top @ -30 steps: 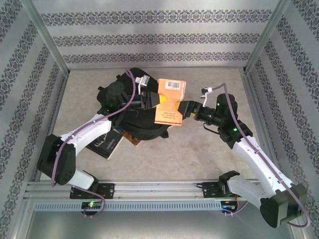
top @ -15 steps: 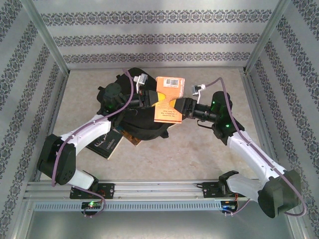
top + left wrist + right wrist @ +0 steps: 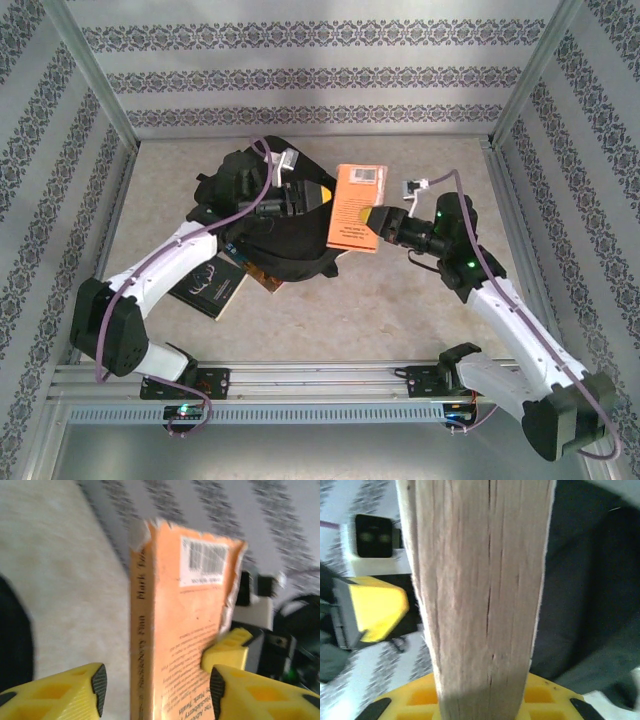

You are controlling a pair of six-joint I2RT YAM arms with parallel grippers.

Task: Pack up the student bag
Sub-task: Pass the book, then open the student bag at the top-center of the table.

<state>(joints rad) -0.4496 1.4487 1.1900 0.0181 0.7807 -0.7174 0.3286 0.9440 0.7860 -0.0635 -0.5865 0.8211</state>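
The black student bag (image 3: 285,245) lies slumped in the middle of the table and fills the right side of the right wrist view (image 3: 590,580). My right gripper (image 3: 372,222) is shut on an orange paperback (image 3: 358,205), holding it above the bag's right edge. The book's page edge (image 3: 480,590) rises between the right jaws (image 3: 480,710). My left gripper (image 3: 318,196) hovers over the bag's top, open. In the left wrist view the paperback (image 3: 185,630) stands just beyond the spread left fingertips (image 3: 156,690), with a yellow right finger (image 3: 230,647) pressed on its cover.
A dark book (image 3: 210,285) lies on the table under the left arm. A brown book (image 3: 262,278) pokes out from under the bag's near edge. Patterned walls and metal frame posts (image 3: 100,80) enclose the table (image 3: 400,300).
The right gripper has carried the orange paperback to the right, away from the left gripper. The left gripper now stands apart from the book over the bag's top.
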